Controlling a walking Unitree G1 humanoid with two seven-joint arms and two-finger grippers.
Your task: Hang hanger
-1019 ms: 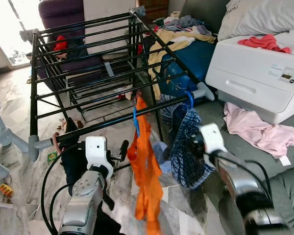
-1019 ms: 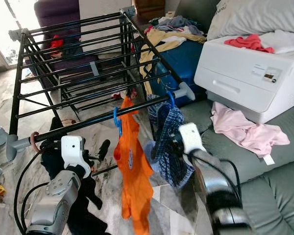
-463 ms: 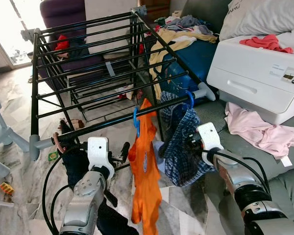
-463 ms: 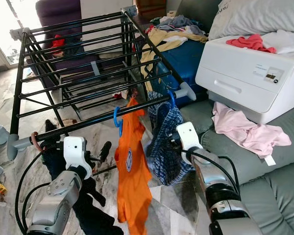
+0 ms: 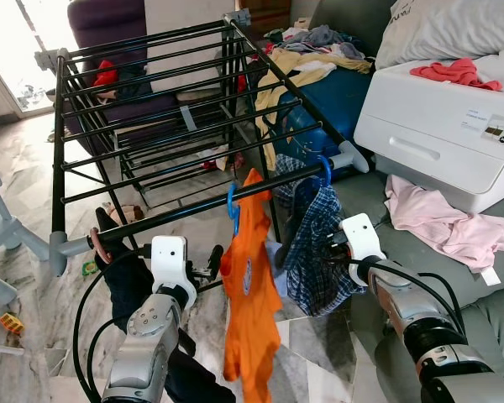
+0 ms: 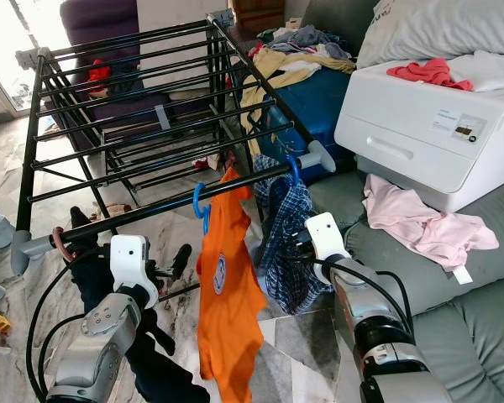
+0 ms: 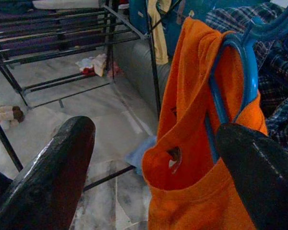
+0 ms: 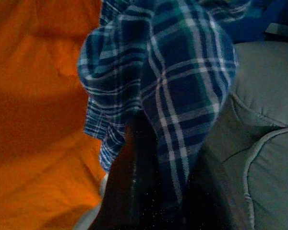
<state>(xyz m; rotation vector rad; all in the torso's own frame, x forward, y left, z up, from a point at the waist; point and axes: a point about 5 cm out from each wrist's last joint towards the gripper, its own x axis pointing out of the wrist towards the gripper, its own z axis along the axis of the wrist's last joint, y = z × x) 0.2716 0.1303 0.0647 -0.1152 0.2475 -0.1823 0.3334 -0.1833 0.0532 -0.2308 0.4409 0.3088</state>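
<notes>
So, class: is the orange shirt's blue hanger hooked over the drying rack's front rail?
Yes: the blue hanger carrying the orange shirt hooks over the drying rack's front rail in the left eye view.

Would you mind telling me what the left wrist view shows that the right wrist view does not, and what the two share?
Left wrist view: the open left gripper, the blue plastic hanger inside the orange garment's collar, the black metal drying rack and the marble floor.

Right wrist view: the right gripper shut on the blue plaid shirt, beside a grey sofa cushion.

Both: the orange T-shirt and plaid fabric.
</notes>
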